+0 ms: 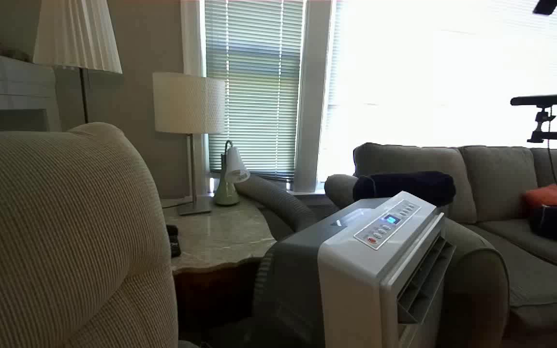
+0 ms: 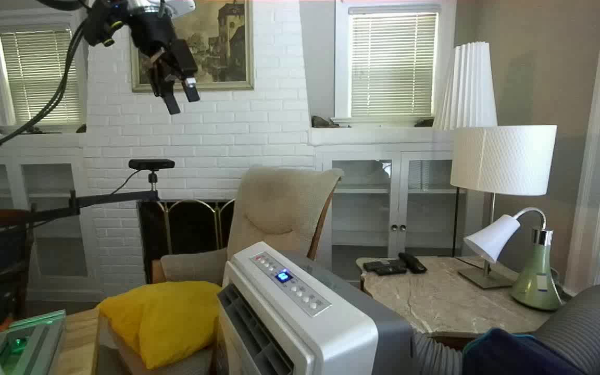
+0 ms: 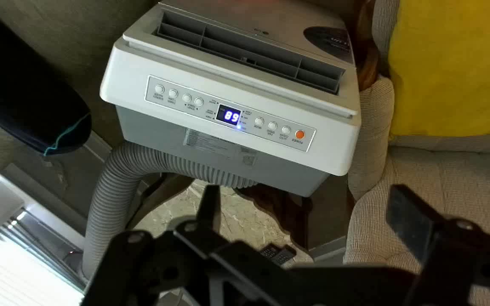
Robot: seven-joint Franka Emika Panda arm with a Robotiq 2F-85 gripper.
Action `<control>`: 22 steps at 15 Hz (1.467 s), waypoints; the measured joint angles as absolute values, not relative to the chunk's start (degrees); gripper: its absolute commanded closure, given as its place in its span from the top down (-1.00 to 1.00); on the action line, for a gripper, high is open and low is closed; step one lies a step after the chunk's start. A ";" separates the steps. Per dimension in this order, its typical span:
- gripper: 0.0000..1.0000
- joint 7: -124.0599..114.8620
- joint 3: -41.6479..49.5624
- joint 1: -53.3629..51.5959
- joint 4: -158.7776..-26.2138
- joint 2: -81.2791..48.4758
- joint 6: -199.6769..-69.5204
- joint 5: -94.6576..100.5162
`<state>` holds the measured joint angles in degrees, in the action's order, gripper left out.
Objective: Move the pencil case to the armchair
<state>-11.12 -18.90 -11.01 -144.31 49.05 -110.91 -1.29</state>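
White-painted brick (image 2: 196, 135) and blind-covered windows (image 2: 394, 67) back this living room, where a marble-topped counter (image 2: 420, 302) carries a drum-shade table lamp (image 2: 503, 159), a green gooseneck lamp (image 2: 535, 284) and dark remote controls (image 2: 394, 265). Near the middle stands a portable air conditioner (image 2: 305, 323) with a lit blue display, its grey ribbed hose (image 3: 113, 199) curving beside the counter. On its far side, toward the left in an exterior view, is the beige armchair (image 2: 279, 213), with a yellow cushion (image 2: 164, 323) on the seat. Well apart from it, with the air conditioner between, lies the pencil case (image 1: 404, 187), a dark pouch with a teal line round its end; it appears to rest on the left armrest of the grey-olive sofa (image 1: 496, 183), though the appliance hides its lower edge. Farther right on the sofa, a red-orange cushion (image 1: 549, 199) lies behind a dark bundle (image 1: 554, 221). High on the left in an exterior view, before a framed painting (image 2: 224, 47), hangs the pincer (image 2: 183, 101), released, its two fingers (image 3: 411, 221) standing well apart.
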 measured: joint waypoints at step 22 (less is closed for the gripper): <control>1.00 -47.44 -24.62 7.77 -128.56 12.20 -123.64 24.00</control>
